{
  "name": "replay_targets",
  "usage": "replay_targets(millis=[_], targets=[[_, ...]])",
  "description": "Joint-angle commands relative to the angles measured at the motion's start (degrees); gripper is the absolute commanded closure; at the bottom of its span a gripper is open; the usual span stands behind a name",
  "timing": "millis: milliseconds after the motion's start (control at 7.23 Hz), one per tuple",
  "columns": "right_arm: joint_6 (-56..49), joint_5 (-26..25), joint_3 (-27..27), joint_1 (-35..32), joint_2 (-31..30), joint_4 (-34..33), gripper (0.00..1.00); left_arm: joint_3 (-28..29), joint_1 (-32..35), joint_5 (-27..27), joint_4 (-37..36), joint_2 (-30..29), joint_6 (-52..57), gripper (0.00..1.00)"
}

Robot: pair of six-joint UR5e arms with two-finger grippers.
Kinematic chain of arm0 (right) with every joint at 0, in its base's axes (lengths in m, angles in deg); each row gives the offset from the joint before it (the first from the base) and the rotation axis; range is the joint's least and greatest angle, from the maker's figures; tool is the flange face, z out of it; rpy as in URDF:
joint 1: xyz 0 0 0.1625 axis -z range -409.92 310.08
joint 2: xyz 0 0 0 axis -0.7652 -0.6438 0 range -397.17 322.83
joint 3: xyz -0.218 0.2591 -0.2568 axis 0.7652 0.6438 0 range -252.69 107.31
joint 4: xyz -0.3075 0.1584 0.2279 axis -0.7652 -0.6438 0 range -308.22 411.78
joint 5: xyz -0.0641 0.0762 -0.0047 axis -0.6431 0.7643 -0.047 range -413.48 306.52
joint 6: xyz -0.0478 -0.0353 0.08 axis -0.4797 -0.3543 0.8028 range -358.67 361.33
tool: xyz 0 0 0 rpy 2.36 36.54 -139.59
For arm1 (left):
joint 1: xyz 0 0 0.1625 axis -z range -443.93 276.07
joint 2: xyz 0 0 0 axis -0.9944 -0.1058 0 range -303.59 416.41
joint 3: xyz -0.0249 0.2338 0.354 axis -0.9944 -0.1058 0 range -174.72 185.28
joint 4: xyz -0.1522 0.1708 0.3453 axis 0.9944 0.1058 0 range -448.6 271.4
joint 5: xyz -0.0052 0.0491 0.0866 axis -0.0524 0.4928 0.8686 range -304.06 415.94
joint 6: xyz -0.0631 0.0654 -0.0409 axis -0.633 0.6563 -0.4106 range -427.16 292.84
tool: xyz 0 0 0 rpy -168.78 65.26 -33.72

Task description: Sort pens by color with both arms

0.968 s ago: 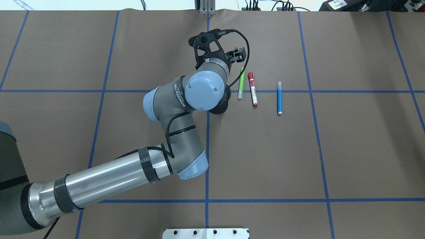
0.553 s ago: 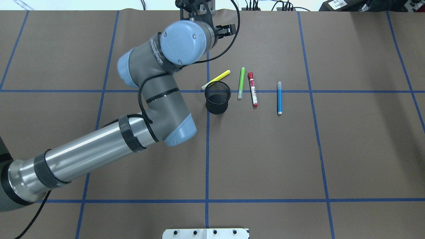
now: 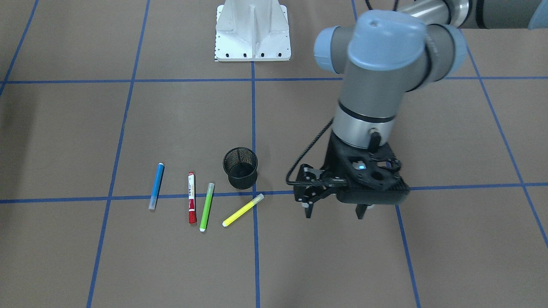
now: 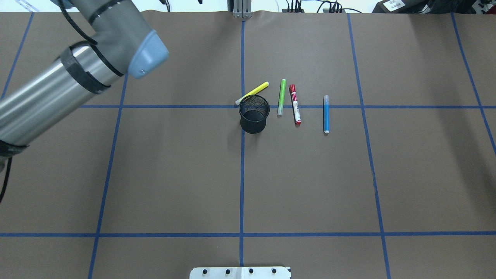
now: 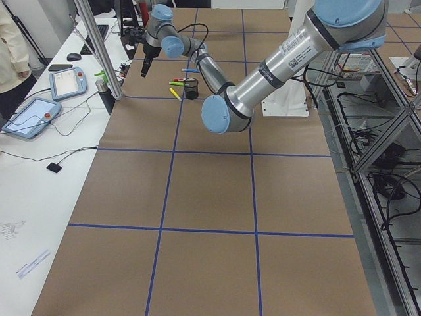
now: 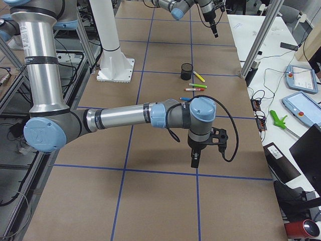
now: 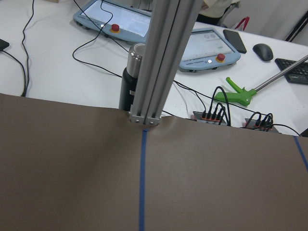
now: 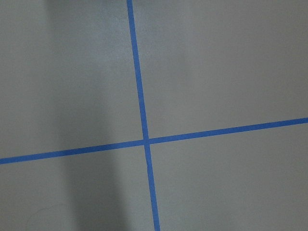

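Note:
Four pens lie side by side near the table's middle: yellow [image 4: 252,93] [image 3: 242,210], lime green [image 4: 281,97] [image 3: 207,206], white with red ends [image 4: 295,104] [image 3: 192,197] and blue [image 4: 326,114] [image 3: 156,185]. The yellow pen lies slanted against the black mesh cup [image 4: 254,113] [image 3: 240,168]. My left gripper [image 3: 333,211] hangs raised, fingers down, open and empty, beside the yellow pen on my left side. Only the left arm [image 4: 77,66] shows overhead. My right gripper [image 6: 193,161] points down far off at the table's right end. I cannot tell whether it is open or shut.
The white pedestal base [image 3: 252,34] stands at my edge of the table. An aluminium post [image 7: 159,62] and a black bottle [image 7: 131,82] stand at the far edge, with tablets [image 5: 33,115] and cables on the bench beyond. An operator [image 5: 10,46] stands there.
My left arm has swung away from over the cup and pens, to the left and up. Its gripper has left the overhead view. The cup and yellow pen, covered a second ago, now show.

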Motion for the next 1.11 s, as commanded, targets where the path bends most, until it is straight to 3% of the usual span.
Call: replay_targets(millis=[0,277,553,691,968], targets=[[-0.53,1.48,-1.84,0.0,-2.12,-0.02,0.01,-0.38,8.89,-12.95,-2.23,6.91,12.75,0.0],[-0.26,2.52,-2.9,0.09,-4.13,-0.2,0.0,-1.79,15.14,-18.69,-2.68,14.04,22.44,0.0],[-0.44,2.53,-3.78,0.0,-7.57,0.07,0.0,-6.61,16.75,-18.63,-2.59,23.07,25.64,0.0],[-0.44,2.01,-3.78,0.0,-7.92,0.07,0.0,-6.27,16.93,-18.72,-2.33,26.6,29.3,0.0],[-0.53,1.74,-3.52,0.0,-7.84,-0.02,0.0,-1.11,21.57,-19.68,-2.77,26.99,37.76,0.0]])
